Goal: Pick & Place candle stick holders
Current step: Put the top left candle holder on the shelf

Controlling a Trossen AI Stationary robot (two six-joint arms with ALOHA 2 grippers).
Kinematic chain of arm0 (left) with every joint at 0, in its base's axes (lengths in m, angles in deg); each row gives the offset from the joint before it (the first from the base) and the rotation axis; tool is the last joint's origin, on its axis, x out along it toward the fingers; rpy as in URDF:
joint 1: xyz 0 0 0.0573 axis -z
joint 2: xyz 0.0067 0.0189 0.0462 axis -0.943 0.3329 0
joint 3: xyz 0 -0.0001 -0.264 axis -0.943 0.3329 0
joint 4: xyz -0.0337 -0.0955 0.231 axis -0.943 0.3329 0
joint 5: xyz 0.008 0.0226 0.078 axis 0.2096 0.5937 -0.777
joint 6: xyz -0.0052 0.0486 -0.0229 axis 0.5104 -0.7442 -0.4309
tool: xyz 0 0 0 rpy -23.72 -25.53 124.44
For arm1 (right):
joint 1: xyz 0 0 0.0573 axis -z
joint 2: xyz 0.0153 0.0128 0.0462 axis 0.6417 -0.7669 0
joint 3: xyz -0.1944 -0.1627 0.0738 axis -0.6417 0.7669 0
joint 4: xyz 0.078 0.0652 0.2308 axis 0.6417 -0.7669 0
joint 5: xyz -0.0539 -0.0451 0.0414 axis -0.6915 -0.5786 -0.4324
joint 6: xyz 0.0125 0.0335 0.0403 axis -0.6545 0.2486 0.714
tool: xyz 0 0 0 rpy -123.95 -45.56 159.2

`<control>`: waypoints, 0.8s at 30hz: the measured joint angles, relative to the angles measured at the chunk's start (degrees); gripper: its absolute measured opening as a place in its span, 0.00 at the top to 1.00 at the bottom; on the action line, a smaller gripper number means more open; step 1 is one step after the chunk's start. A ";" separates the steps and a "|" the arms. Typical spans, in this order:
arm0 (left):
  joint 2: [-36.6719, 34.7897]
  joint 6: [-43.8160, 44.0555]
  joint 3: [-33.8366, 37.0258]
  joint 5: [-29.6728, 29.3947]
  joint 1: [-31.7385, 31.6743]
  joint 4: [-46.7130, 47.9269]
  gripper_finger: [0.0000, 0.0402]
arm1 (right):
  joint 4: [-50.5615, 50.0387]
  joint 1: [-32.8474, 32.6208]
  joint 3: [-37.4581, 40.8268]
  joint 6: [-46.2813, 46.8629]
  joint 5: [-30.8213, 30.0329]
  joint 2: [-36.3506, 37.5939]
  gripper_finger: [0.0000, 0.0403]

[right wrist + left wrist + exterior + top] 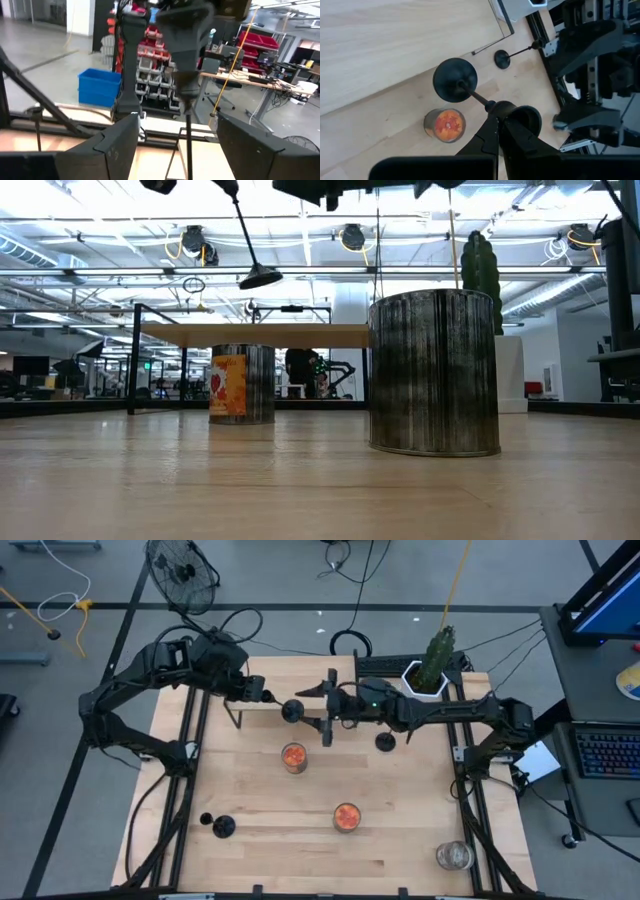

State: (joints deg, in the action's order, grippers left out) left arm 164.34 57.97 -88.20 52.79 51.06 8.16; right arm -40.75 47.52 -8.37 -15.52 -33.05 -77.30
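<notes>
- Candle stick holders number three, spread over the wooden table (400,840): one held aloft by the left gripper (268,696), one standing near the right arm, one standing at the near left.
- Left gripper, over the back of the table beside the low shelf (262,705), pinches the cup end of the first holder (455,80); the stem slants steeply down and the round base (292,710) hangs clear of the wood.
- Right gripper (330,705) hovers mid-table at the back, its fingers (117,145) spread apart with nothing between them.
- Cactus (437,652) in a white pot stands at the back edge.
- Two jars with orange contents (294,757) (346,817) sit mid-table, well apart.
- Clear glass jar (453,856) rests at the near right corner.
- Second holder (385,742) stands just beneath the right arm.
- Third holder (222,827) stands upright.
</notes>
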 joint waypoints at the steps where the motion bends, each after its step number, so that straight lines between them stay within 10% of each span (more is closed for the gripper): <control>1: 0.39 -0.01 -0.02 -0.02 0.08 -0.20 0.99 | -1.27 0.00 -1.01 -0.80 -0.02 -0.71 0.36; 24: 7.07 -3.72 0.00 5.12 0.52 -8.23 0.99 | -8.33 1.09 -5.83 -3.06 -3.25 -3.32 0.34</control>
State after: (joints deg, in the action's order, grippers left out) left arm 171.41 54.24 -88.20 57.91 51.57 -0.07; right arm -49.08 48.61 -14.21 -18.58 -36.30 -80.62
